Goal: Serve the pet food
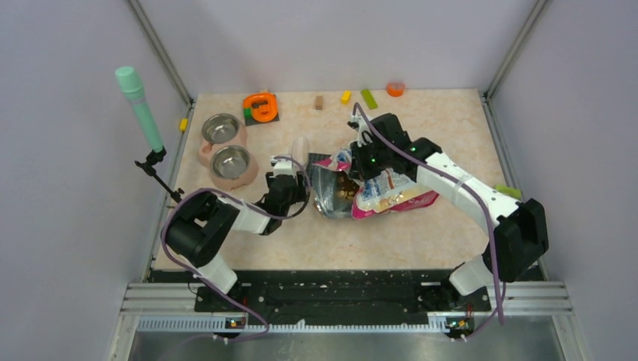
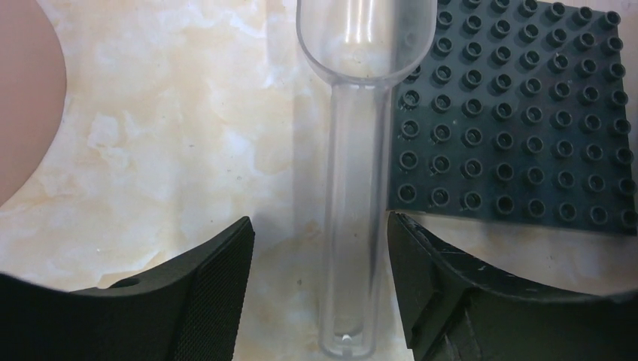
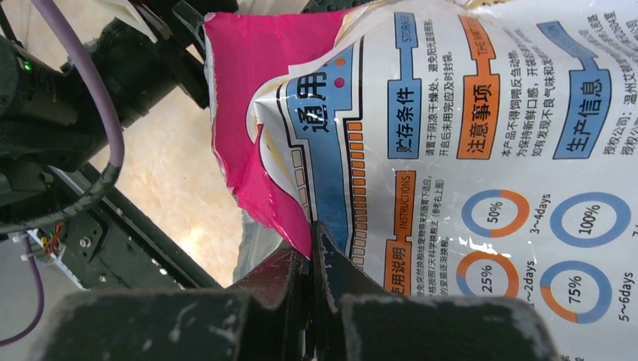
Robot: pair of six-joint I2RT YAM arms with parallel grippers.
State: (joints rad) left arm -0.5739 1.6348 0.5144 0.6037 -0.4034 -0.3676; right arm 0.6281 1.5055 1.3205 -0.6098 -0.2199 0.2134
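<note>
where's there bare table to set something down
Bare marble tabletop runs between the glossy pink-and-blue pet food bag and the near edge. The back right corner, right of the small orange ring, is free too. Crowded: the centre, with bag, clear plastic scoop and dark grey studded plate; the pink twin-bowl feeder fills the left.

Counter [image 1: 451, 120]: pink-and-blue bag [image 1: 395, 197] lies mid-field, mouth facing left and gaping, brown kibble [image 1: 344, 189] visible inside. Right tool [image 1: 363, 170] at the mouth's far edge. Left tool [image 1: 296, 177] just left of the bag, at the near end of a pale scoop [image 1: 301, 147]. Two steel bowls [image 1: 231, 160] further left.
</note>
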